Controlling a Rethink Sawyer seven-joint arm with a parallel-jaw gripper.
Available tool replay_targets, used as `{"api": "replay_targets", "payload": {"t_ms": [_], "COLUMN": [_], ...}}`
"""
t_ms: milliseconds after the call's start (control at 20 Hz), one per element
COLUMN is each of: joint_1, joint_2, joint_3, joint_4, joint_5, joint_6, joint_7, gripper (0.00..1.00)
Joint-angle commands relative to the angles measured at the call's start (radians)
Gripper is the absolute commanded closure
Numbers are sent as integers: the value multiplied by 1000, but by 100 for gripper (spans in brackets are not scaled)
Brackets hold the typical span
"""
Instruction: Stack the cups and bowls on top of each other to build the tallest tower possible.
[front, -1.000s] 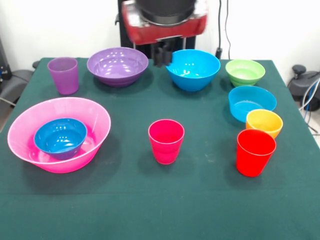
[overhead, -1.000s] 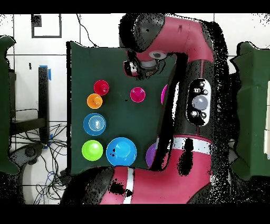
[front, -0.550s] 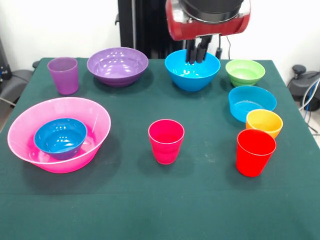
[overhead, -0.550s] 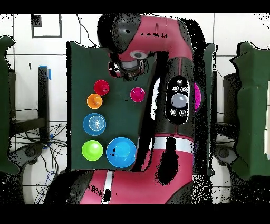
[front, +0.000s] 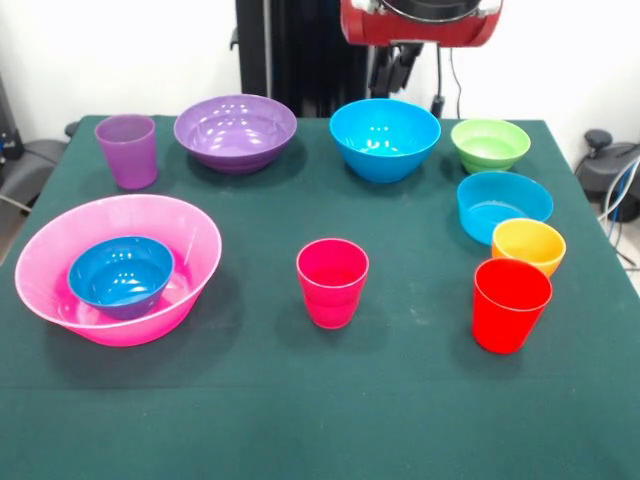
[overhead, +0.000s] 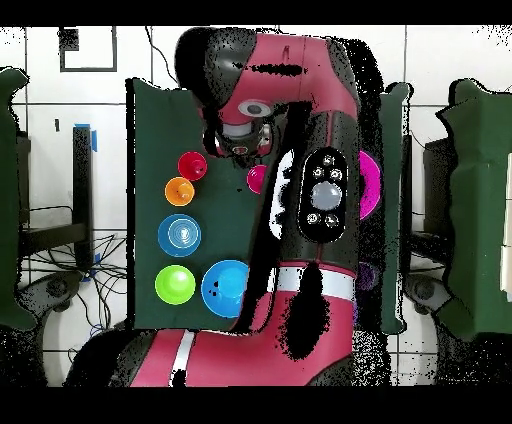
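The claw (front: 398, 68) hangs above the large blue bowl (front: 385, 138) at the far side of the tabletop (front: 300, 400), holding nothing; whether it is open cannot be told. The small dark blue bowl (front: 121, 275) sits inside the huge pink bowl (front: 190, 250); the other bowls and cups stand apart.

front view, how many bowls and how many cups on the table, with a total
bowls: 6 (pink, purple, large blue, small dark blue, cyan, green)
cups: 4 (purple, magenta, red, orange)
total: 10
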Motion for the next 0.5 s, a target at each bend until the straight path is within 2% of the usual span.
{"api": "replay_targets", "payload": {"t_ms": [50, 150, 250, 500], "joint_1": [17, 22, 32, 57], "joint_2": [-49, -74, -90, -141], "joint_3": [5, -6, -19, -24], "joint_4": [187, 228, 267, 444], "joint_5": [-37, -42, -34, 29], "joint_6": [82, 79, 42, -148], "joint_7": [57, 34, 69, 154], "gripper": [100, 100, 100, 100]}}
